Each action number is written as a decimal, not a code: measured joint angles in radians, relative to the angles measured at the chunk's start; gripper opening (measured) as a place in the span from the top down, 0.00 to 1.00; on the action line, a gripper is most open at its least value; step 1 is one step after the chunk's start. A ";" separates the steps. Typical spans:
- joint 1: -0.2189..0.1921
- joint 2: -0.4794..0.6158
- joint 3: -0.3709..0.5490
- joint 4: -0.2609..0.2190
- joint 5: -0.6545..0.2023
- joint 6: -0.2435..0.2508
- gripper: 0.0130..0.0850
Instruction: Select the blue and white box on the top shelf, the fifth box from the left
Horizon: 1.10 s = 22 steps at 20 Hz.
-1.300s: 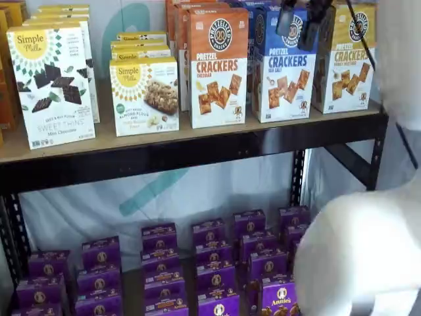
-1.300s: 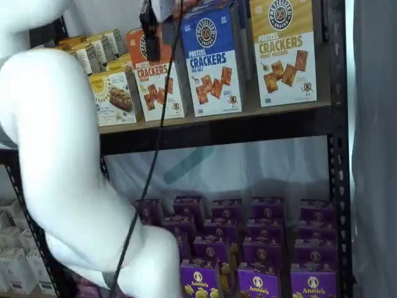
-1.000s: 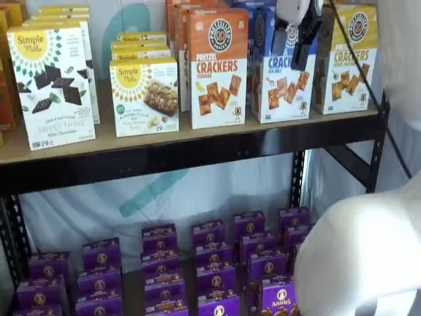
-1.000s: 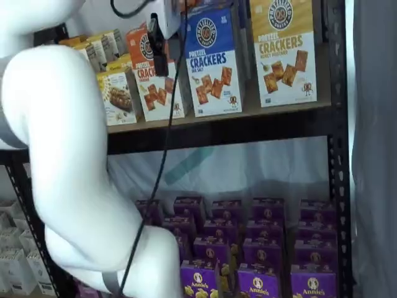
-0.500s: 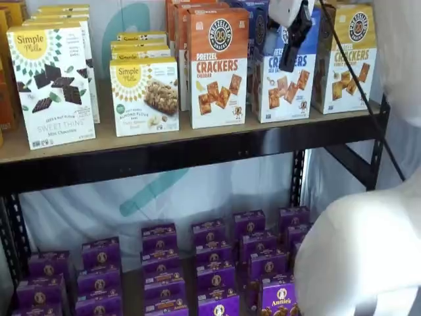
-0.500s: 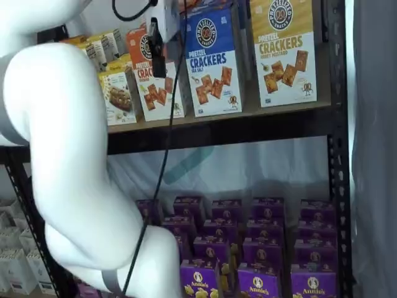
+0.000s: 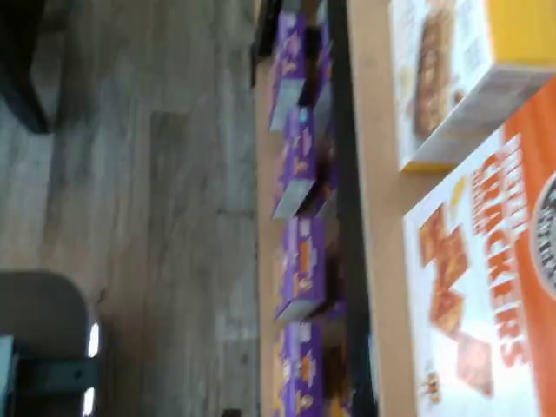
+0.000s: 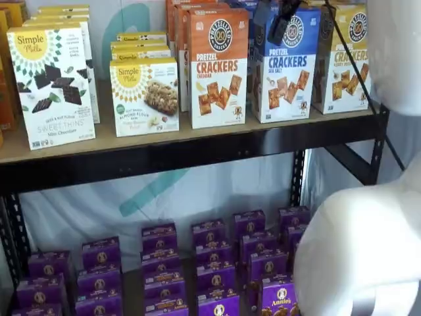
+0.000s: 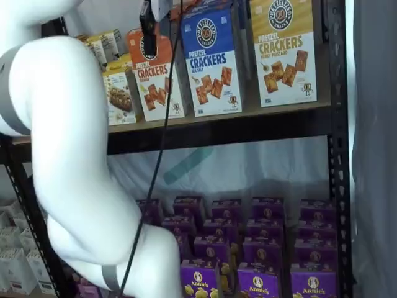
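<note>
The blue and white box [image 8: 285,69] reads "PRETZEL CRACKERS SEA SALT" and stands upright on the top shelf [image 8: 197,139], between an orange carton and a yellow one. It also shows in a shelf view [image 9: 211,62]. My gripper [image 8: 281,25] hangs from the view's top edge, in front of the box's blue upper part. Only its black fingers show, side-on, with nothing in them. In a shelf view the gripper [image 9: 147,28] stands out in front of the orange carton. The wrist view does not show the blue box.
An orange "CHEDDAR" carton [image 8: 218,66] stands left of the blue box, and a yellow-topped cracker carton [image 8: 348,56] right of it. Simple Mills boxes [image 8: 143,92] fill the shelf's left. Small purple boxes [image 8: 216,270] sit on the lower level. My white arm [image 9: 68,161] blocks part of both shelf views.
The gripper has risen from the blue box's middle to its top, near the upper edge of both shelf views. The boxes have not moved.
</note>
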 joint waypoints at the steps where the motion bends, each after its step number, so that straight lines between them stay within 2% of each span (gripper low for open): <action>1: -0.005 0.000 -0.003 0.013 -0.009 0.002 0.00; 8: -0.031 -0.015 0.006 0.075 -0.129 0.003 0.00; 10: -0.051 -0.004 -0.004 0.096 -0.159 -0.008 0.00; 18: -0.116 0.100 -0.099 0.097 -0.126 -0.075 0.00; 22: -0.140 0.135 -0.118 0.099 -0.125 -0.103 0.00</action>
